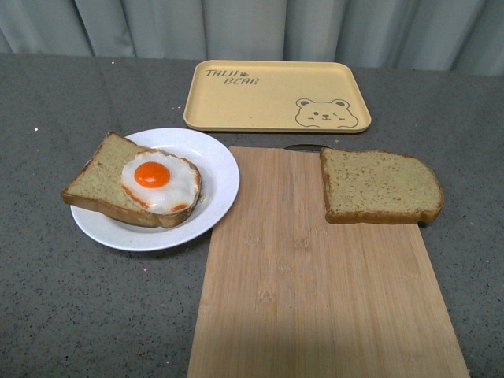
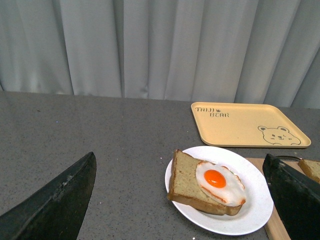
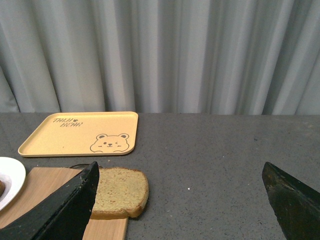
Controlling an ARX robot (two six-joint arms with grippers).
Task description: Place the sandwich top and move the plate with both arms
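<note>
1. Top slice [image 1: 380, 186]: plain bread, flat on the far right corner of the board [image 1: 315, 299], well apart from the plate. It lies on the right hand's side, so likely that hand's pick.
2. Plate [image 1: 219, 197]: on the desk [image 1: 71, 315], rim meeting the board's left edge. It carries the egg slice [image 1: 102, 185], egg uppermost, ready for covering.
3. Left hand [image 2: 179, 157]: fingers wide apart, holding nothing, facing the curtain.
4. Right hand [image 3: 180, 165]: fingers wide apart, holding nothing, facing the curtain.
5. Tray [image 1: 268, 98]: yellow, behind the board; possibly the plate's destination.
</note>
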